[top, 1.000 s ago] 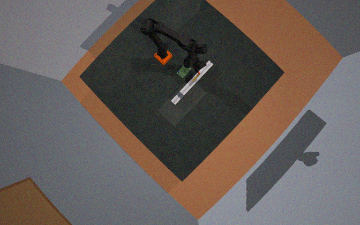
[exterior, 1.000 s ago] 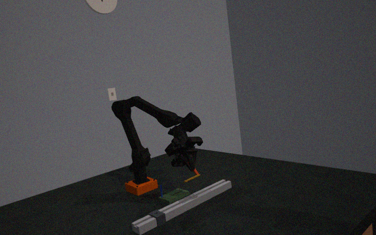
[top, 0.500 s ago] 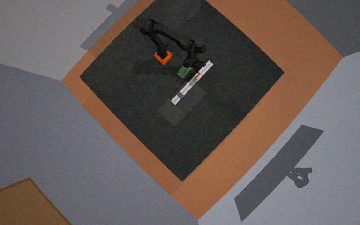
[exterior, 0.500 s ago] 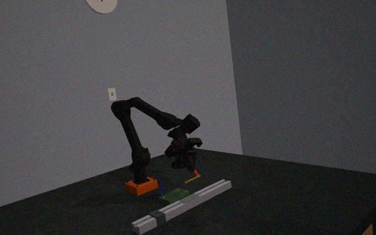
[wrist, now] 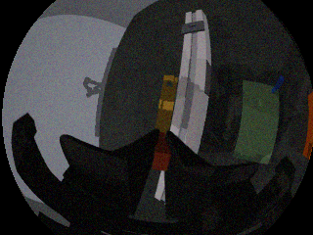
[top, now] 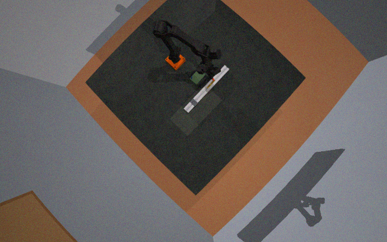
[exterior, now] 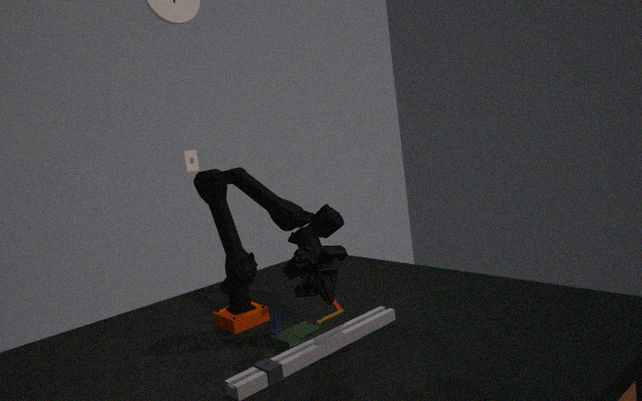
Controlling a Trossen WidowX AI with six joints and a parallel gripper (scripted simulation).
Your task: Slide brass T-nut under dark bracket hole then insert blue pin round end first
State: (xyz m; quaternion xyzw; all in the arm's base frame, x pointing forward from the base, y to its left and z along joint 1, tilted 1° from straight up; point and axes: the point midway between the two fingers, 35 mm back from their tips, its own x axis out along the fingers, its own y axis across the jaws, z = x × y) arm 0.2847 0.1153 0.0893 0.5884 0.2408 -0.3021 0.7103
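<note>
My gripper point(exterior: 333, 302) point(wrist: 163, 133) is shut on the orange handle point(exterior: 337, 305) point(wrist: 161, 161) of the brass T-nut point(exterior: 330, 316) point(wrist: 166, 105) point(top: 210, 83). The nut hangs in the air above the aluminum rail point(top: 201, 95) point(exterior: 309, 353) point(wrist: 200, 98), roughly along its direction. In the wrist view it shows just left of the rail. The dark bracket point(top: 193, 102) point(exterior: 270, 370) point(wrist: 193, 27) sits across the rail near its far end from the nut. The blue pin point(exterior: 275, 326) point(wrist: 278, 84) stands at the green tray point(top: 197, 77) point(exterior: 298, 333) point(wrist: 258, 122).
The orange arm base point(top: 175, 62) point(exterior: 242, 320) stands behind the green tray, which lies between base and rail. The rail runs diagonally over the dark table top point(top: 195, 162) point(exterior: 444, 342). A paler rectangular patch point(top: 189, 122) lies beside the rail in the top view.
</note>
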